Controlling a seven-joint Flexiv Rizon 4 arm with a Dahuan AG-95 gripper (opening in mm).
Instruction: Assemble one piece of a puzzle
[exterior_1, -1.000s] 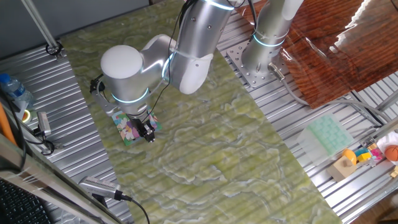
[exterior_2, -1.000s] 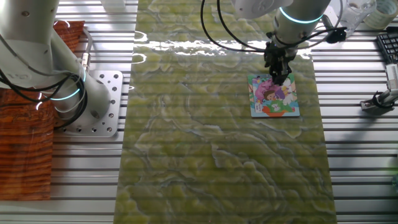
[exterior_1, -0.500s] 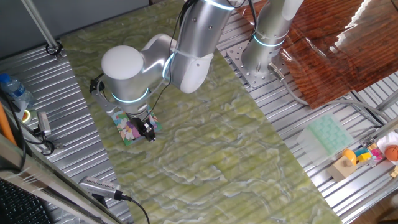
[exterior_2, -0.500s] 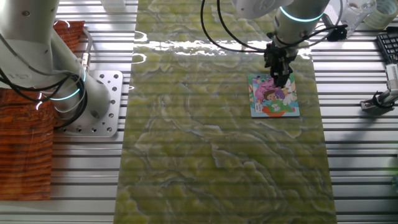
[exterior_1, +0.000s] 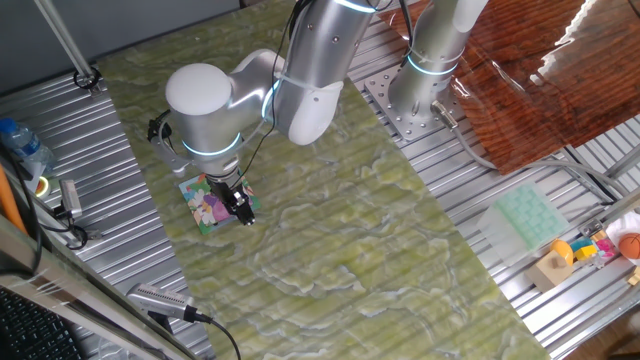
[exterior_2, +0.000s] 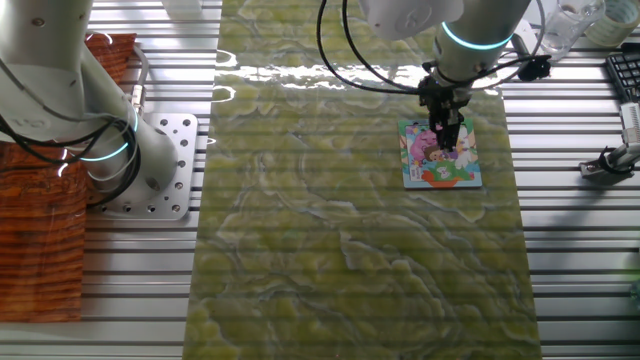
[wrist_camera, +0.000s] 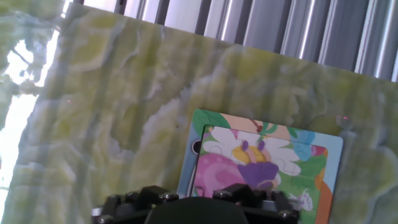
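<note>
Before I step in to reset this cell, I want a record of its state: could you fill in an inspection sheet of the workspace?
Surface: green marbled mat over a slatted metal table.
Job's things: puzzle flat on the mat, near its edge; the loose piece cannot be made out.
Clutter: pale green moulded tray and small coloured toys at the table's side; water bottle at the opposite edge.
End effector: end effector right over the puzzle; fingers open.
Cables: black cables loop from the arm's wrist.
Surroundings: second arm's base bolted on a plate; keyboard by the table.
</note>
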